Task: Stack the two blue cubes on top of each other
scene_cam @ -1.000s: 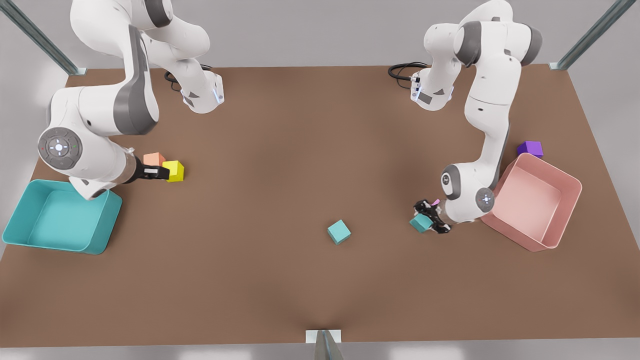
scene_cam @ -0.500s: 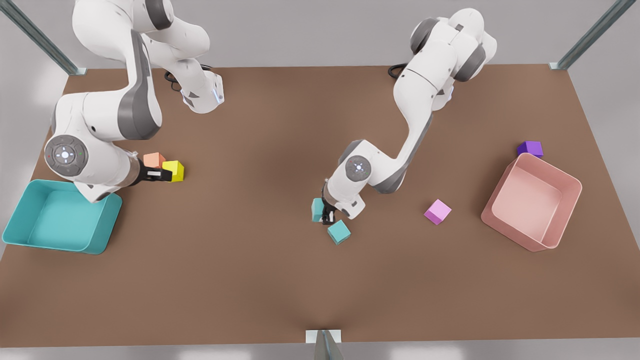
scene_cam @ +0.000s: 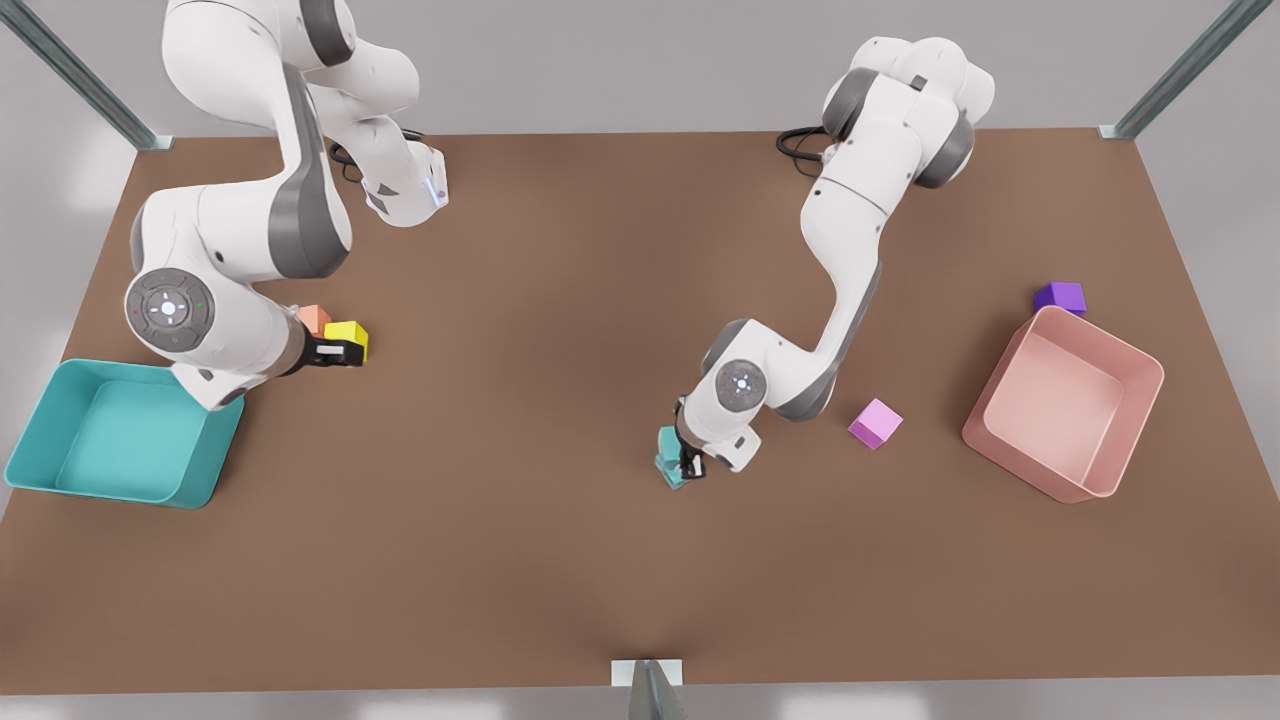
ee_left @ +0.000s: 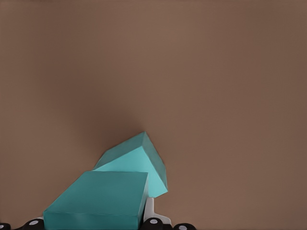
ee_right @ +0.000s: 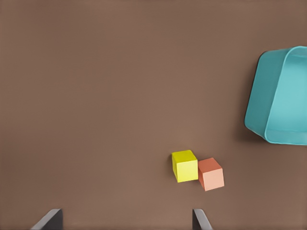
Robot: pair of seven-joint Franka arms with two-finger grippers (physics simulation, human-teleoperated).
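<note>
One blue cube (scene_cam: pixel 667 441) is held in my left gripper (scene_cam: pixel 688 462), which is shut on it near the table's middle. The other blue cube (scene_cam: pixel 673 476) lies on the table directly beneath, turned at an angle and mostly covered by the held one. In the left wrist view the held blue cube (ee_left: pixel 100 199) overlaps the lower blue cube (ee_left: pixel 136 160); I cannot tell whether they touch. My right gripper (scene_cam: pixel 335 351) hangs open at the front view's left beside a yellow cube, with its fingers (ee_right: pixel 201 220) spread wide and nothing between them.
A yellow cube (scene_cam: pixel 350 335) and an orange cube (scene_cam: pixel 315 318) sit together by the right gripper, near a teal bin (scene_cam: pixel 215 445). On the front view's right are a pink cube (scene_cam: pixel 875 422), a pink bin (scene_cam: pixel 1100 340) and a purple cube (scene_cam: pixel 1060 296).
The left arm carried its blue cube from beside the pink bin leftward to over the second blue cube, uncovering the pink cube. The right arm drifted slightly rightward.
</note>
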